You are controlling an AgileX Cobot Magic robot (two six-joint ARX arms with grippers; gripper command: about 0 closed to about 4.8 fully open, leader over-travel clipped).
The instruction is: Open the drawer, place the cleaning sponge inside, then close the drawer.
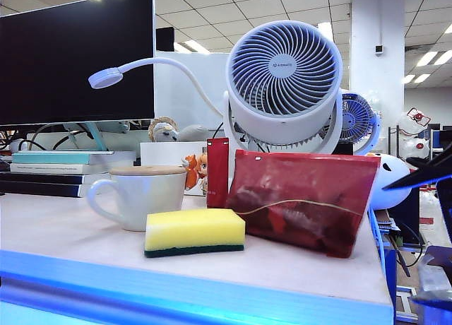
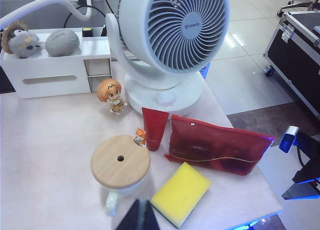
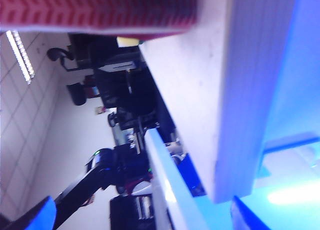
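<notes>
Looking down from the left wrist, we see only the dark tips of our left gripper (image 2: 140,216) at the edge of the picture, so close together that we cannot tell how its jaws stand; nothing is seen between them. Just beyond those tips on the white counter (image 2: 50,140) lies the yellow cleaning sponge (image 2: 180,193), flat and turned at an angle, untouched by either arm. Beside the sponge, also close ahead of the left jaws, stands the white mug (image 2: 120,166) with a round wooden lid. Farther off from the jaws the red pouch (image 2: 217,146) leans upright just behind the sponge, a red tube (image 2: 154,127) stands next to it, and the white fan (image 2: 167,35) rises behind them all. In the outside view the sponge (image 1: 195,232) shows its dark green layer underneath, near the front edge of the counter, directly above the drawer (image 1: 191,290), whose blue front runs beneath the counter edge. Our right gripper (image 3: 145,212) is down beside the counter, off its right end, with its blue jaws spread wide and holding nothing; the counter edge and the pouch's underside lie beyond them. The sponge is well apart from those right jaws.
</notes>
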